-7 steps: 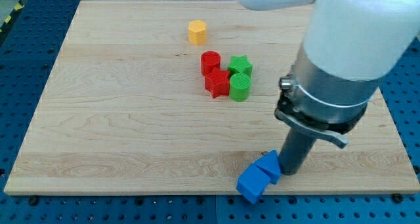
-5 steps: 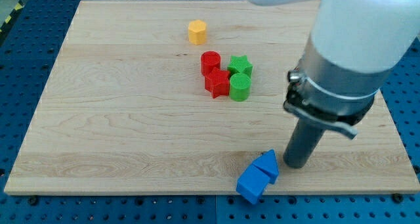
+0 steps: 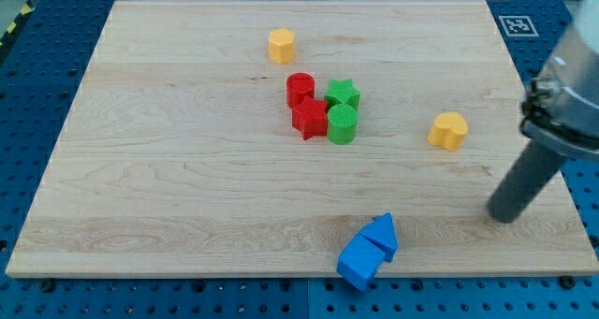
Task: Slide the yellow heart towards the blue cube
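The yellow heart (image 3: pixel 449 130) lies at the board's right, right of the red and green cluster. The blue cube (image 3: pixel 358 261) sits at the board's bottom edge, touching a smaller blue block (image 3: pixel 383 234) on its upper right. My tip (image 3: pixel 503 216) rests on the board near the right edge, below and right of the heart and well right of the blue blocks. It touches no block.
A yellow hexagonal block (image 3: pixel 281 45) sits near the view's top. A red cylinder (image 3: pixel 299 86), a red star (image 3: pixel 309 118), a green star (image 3: pixel 343 94) and a green cylinder (image 3: pixel 342 124) cluster mid-board. The wooden board (image 3: pixel 168 179) lies on a blue perforated table.
My tip has moved right, away from the blue blocks toward the board's right edge. The arm no longer covers the yellow heart, which now shows. No block has moved.
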Motion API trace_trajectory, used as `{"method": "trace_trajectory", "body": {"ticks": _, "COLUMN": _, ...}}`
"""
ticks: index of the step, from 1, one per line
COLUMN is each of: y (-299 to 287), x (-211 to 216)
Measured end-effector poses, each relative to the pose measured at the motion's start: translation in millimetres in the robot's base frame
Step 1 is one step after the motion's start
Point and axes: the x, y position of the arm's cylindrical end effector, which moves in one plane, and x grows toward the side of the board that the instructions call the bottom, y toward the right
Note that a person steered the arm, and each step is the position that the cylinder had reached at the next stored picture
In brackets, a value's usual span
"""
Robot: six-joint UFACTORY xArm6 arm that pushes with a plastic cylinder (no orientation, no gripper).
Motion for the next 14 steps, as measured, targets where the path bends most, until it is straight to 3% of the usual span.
{"method": "trace_trajectory", "body": {"ticks": 1, "y": 40.4, "x": -15.2}}
{"method": "trace_trajectory", "body": {"ticks": 2, "y": 43.6, "x": -51.9}}
{"method": "trace_trajectory", "body": {"ticks": 5, "y": 43.6, "x": -77.7}}
{"method": "trace_trajectory", "body": {"ticks": 7, "y": 21.3, "x": -129.0}}
{"method": "trace_trajectory", "body": {"ticks": 8, "y": -22.3, "x": -126.0}}
{"method": "trace_trajectory", "body": {"ticks": 14, "y": -60.4, "x": -96.5}}
